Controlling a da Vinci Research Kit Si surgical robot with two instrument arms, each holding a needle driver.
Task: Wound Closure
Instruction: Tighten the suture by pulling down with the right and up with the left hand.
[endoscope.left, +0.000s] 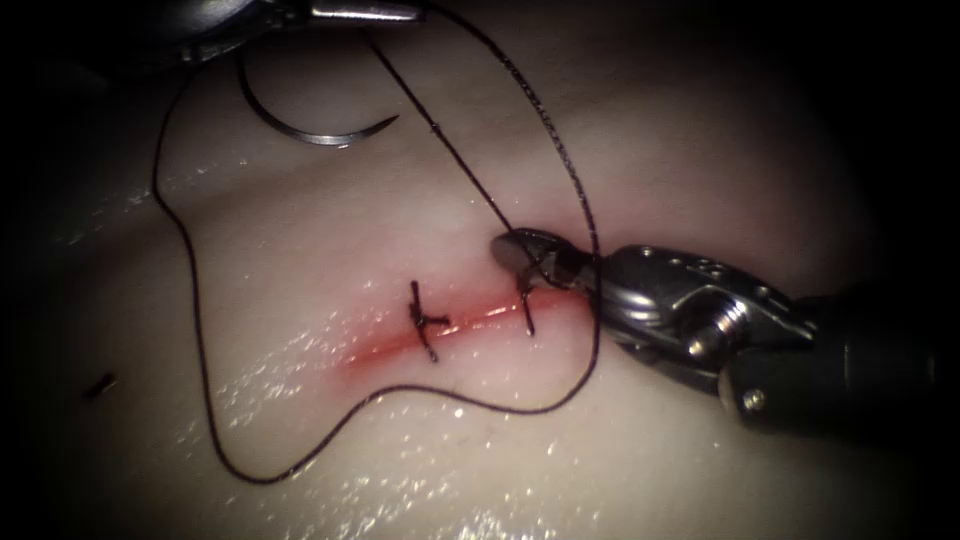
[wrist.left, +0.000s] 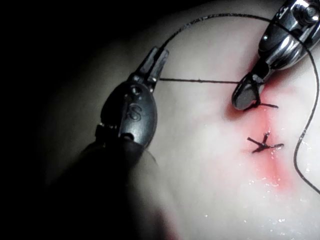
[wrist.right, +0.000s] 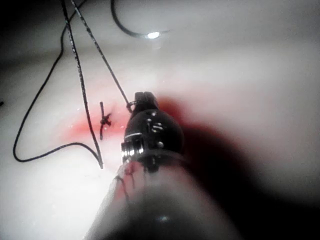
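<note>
The curved needle (endoscope.left: 310, 130) (wrist.right: 135, 32) lies free on the tissue, beyond the cut (endoscope.left: 400, 345) and to its left, held by neither tool. My left tool (endoscope.left: 400, 12) (wrist.left: 156, 59) is at the far edge, jaws shut on the thread (endoscope.left: 440, 130) (wrist.left: 200, 80), which runs taut down to the right end of the cut. There my right tool (endoscope.left: 515, 252) (wrist.left: 245, 96) (wrist.right: 145, 97) is shut on the thread just above the second stitch (endoscope.left: 527, 310). A knotted stitch (endoscope.left: 428, 322) (wrist.left: 264, 144) (wrist.right: 103, 120) crosses the cut to the left of it.
A long slack loop of thread (endoscope.left: 200, 330) sweeps around the cut's left and near sides and rises past the right tool. A short cut end of thread (endoscope.left: 100, 385) lies at the far left. Red fluid (endoscope.left: 480, 318) stains the cut line.
</note>
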